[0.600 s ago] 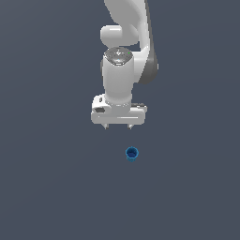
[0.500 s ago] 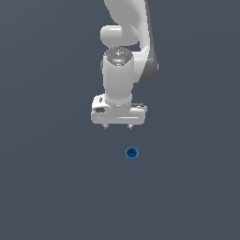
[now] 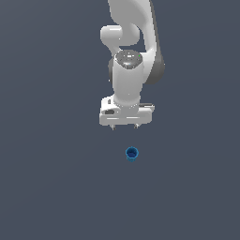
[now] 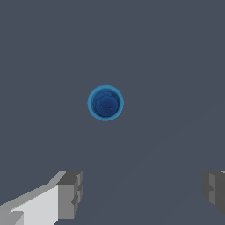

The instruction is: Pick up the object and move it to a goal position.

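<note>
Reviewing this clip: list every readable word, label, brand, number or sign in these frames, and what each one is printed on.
None can be read.
The blue cup is plain, with no marking in either view.
The white arm and the gripper carry no legible print; a small dark patch on the gripper body in the exterior view is too small to read.

- The white arm comes in from the top of the frame and points downward over a plain dark grey surface.
- Its gripper hangs at the arm's lower end; two short dark fingertips show below the white body, set apart.
- The object, a small bright blue cup with a darker hollow, stands upright below the gripper, apart from it and slightly toward the exterior view's right.
</note>
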Action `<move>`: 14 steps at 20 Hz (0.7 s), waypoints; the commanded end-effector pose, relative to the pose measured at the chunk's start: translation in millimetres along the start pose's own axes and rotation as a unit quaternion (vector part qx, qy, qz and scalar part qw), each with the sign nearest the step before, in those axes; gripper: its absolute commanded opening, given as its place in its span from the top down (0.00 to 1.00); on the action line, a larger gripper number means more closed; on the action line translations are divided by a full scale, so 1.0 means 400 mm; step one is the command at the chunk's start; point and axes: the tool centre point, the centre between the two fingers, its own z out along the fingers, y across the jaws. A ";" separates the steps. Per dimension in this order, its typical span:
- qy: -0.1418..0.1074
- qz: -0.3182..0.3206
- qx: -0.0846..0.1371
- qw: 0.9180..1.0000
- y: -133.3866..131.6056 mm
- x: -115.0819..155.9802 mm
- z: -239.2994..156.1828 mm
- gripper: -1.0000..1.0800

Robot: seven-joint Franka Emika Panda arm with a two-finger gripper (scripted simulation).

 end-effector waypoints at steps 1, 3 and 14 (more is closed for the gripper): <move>-0.001 -0.002 0.001 1.000 -0.005 -0.001 0.001 0.04; 0.000 -0.002 0.000 1.000 -0.002 0.000 0.001 0.04; -0.004 -0.065 -0.002 0.998 -0.017 0.035 0.041 0.04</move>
